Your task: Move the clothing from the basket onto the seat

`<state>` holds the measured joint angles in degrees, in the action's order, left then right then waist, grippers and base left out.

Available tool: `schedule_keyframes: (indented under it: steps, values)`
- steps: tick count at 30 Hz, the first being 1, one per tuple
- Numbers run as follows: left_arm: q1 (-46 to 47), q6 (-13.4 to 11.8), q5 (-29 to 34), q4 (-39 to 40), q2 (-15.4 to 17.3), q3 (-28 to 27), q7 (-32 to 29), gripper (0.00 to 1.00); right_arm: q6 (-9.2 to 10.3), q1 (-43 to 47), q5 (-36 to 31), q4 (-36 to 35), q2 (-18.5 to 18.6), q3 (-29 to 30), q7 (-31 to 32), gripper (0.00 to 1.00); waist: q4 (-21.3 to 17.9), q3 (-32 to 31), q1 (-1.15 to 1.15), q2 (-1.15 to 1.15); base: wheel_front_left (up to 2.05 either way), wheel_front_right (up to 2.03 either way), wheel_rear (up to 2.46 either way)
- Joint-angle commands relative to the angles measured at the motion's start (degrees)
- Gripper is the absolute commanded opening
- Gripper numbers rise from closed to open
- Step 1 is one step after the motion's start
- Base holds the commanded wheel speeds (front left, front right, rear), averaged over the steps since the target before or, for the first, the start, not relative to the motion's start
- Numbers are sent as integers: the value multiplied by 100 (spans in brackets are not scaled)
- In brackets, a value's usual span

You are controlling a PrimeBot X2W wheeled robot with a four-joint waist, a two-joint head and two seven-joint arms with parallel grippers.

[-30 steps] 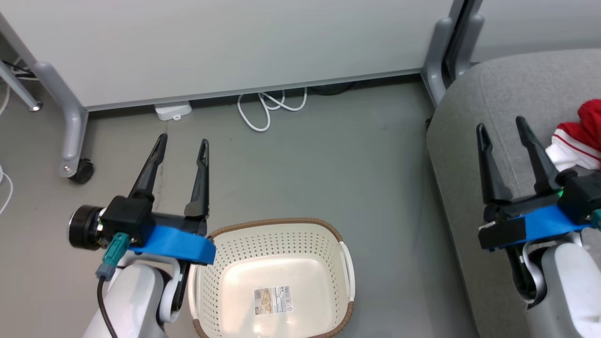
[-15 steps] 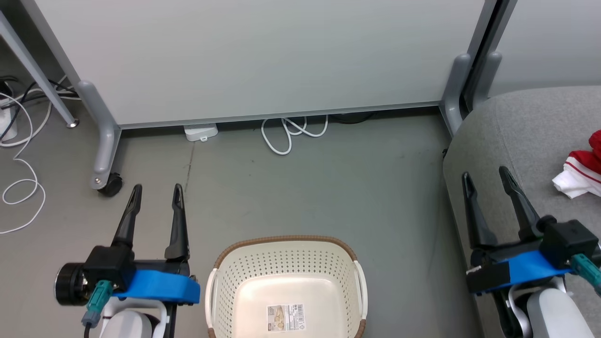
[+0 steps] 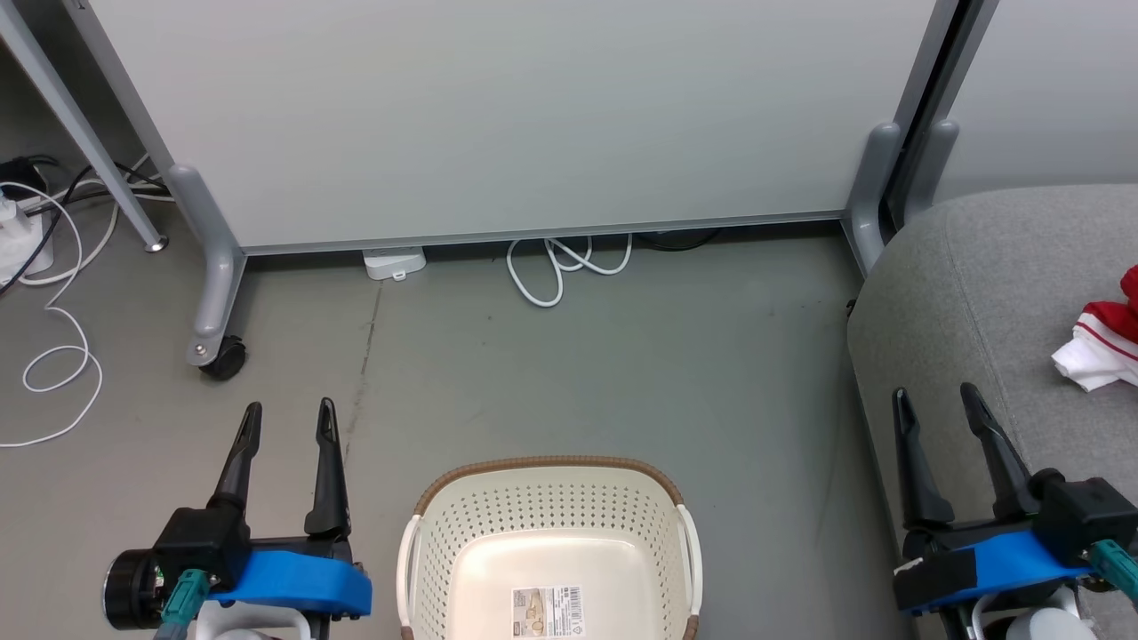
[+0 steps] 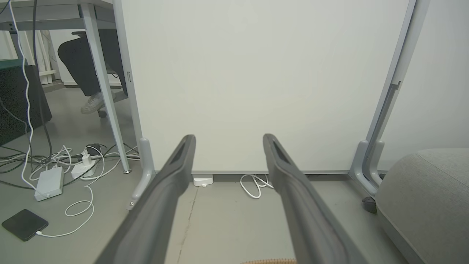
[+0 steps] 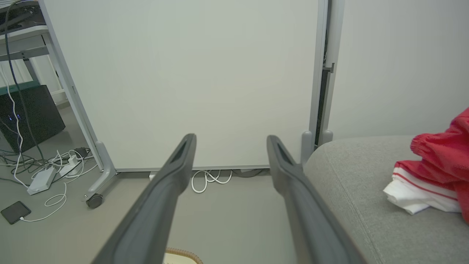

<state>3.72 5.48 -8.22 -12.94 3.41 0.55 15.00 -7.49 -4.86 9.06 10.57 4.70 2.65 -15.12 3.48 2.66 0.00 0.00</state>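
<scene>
I see no garment in the visible part of the cream perforated plastic basket on the floor. The red-and-white fabric clothing lies on the grey upholstered seat. My left claw and right claw hang spread, holding nothing. I judge the transfer not done, so next I'd reach for the clothing.

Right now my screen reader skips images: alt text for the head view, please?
Empty cream basket on the floor between the left gripper and right gripper, jaws open; red-and-white clothing lies on the grey seat.
</scene>
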Motion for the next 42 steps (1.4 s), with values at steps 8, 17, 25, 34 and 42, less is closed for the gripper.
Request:
schedule_keyframes:
  steps: [8, 17, 25, 34, 42]
  values:
    - [-82, 81, 105, -81, -45, -120, 26, 100, -1, 215, 3, 92, -108, 29, -4, 100, 6, -48, 0, 0, 0, 0, 0]
    - [-57, 90, 67, -61, -48, -146, -5, 0, 0, 165, 14, 147, -120, 43, 1, 0, 14, -106, 0, 0, 0, 0, 0]
    - [-80, 98, -519, -284, -58, -245, -234, 0, 0, 136, 593, 353, -135, 105, 198, 0, -1, -117, 0, 0, 0, 0, 0]
    - [-49, 110, -1411, -236, -57, -276, -429, 0, 0, 107, 1463, 335, -140, 124, 406, 0, -24, -127, 0, 0, 0, 0, 0]
    - [-15, 94, -2216, -179, -55, -315, -614, 0, 0, 72, 2251, 328, -145, 149, 601, 0, -47, -137, 0, 0, 0, 0, 0]
